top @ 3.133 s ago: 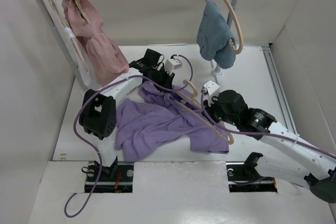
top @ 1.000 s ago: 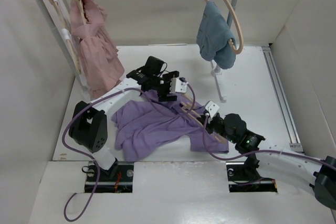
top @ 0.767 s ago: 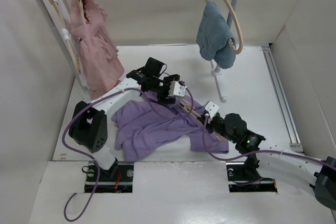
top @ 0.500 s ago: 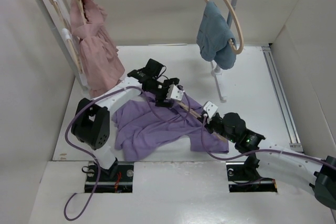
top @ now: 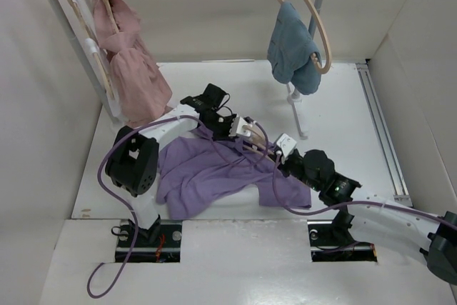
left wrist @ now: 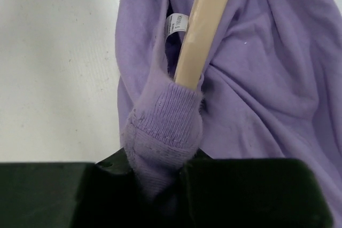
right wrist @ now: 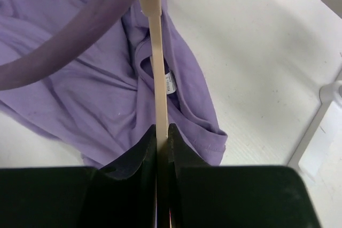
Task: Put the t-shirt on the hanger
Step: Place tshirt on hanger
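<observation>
T-shirt [top: 207,173] lies crumpled on the white desk [top: 343,98], left of centre, with its neck end turned up toward the two arms. The hanger [right wrist: 158,62] crosses its upper edge. Its long axis runs on a slant from the left hand [top: 241,129] down to the right hand [right wrist: 162,131], so each hand has one end of it.

The right hand is pinched narrow on the thin beige arm, which points straight away from its fingers into the neck opening. The left hand is clamped on the ribbed collar [left wrist: 165,121], bunched over the hanger's tip, just below the label [left wrist: 176,24].

The next move probably depends on drawing the collar further along that axis, toward the right hand.

Compared with three seconds ago, the left hand has come down, the hands are closer together, and much less bare hanger shows.
</observation>
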You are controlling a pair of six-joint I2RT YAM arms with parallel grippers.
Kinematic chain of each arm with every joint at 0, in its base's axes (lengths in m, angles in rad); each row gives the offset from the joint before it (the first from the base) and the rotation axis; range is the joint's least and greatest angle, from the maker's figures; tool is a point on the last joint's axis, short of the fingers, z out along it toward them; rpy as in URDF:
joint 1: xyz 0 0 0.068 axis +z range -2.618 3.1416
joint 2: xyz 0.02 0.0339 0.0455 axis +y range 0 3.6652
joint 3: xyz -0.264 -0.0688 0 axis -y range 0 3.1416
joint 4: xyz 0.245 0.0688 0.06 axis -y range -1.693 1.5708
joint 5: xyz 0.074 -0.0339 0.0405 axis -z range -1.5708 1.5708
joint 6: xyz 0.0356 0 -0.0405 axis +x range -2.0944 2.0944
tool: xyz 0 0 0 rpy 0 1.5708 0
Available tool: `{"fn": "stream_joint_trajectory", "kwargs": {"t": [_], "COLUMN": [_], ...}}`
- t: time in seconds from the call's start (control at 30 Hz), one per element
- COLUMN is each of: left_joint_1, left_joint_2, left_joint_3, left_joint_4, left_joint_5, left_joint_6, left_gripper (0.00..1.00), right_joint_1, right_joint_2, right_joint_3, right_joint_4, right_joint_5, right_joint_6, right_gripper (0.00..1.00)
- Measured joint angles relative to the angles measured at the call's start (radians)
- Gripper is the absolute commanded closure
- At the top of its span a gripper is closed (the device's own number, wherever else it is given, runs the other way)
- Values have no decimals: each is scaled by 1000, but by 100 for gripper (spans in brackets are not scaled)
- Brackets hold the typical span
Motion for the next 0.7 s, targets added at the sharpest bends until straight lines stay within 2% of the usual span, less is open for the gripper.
{"fn": "stream_joint_trajectory", "kwargs": {"t": [0.07, 0.1, 0.17, 0.27, 0.33, 0.47, 0.63, 0.67, 0.7], "left_joint_1": [4, 4, 4, 5, 5, 3, 3, 2, -2], "left_joint_2": [-2, -7, -29, -127, -186, -219, -234, -243, -259], "left_joint_3": [3, 3, -11, -102, -149, -186, -254, -270, -294], "left_joint_4": [-3, -5, 1, 52, 69, 87, 97, 97, 97], "left_joint_5": [10, 9, 12, -10, -32, -71, -120, -128, -140], "left_joint_6": [-32, -40, -59, -67, -62, -31, 75, 97, 128], "left_gripper": [100, 100, 100, 100, 100, 100, 100, 100, 100], "right_joint_1": [0, 0, 0, 1, 2, 6, -26, -49, -81], "right_joint_2": [0, 0, -9, -41, -59, -78, -40, -10, 30], "right_joint_3": [4, 6, 23, 54, 81, 180, 393, 444, 497], "right_joint_4": [0, 1, 9, 5, -14, -95, -190, -204, -229], "right_joint_5": [11, 23, 44, 47, 47, 38, 27, 16, -3], "right_joint_6": [4, 13, 29, 46, 53, 68, 140, 165, 191], "right_gripper": [68, 41, 23, 5, 0, 0, 0, 3, 16]}}
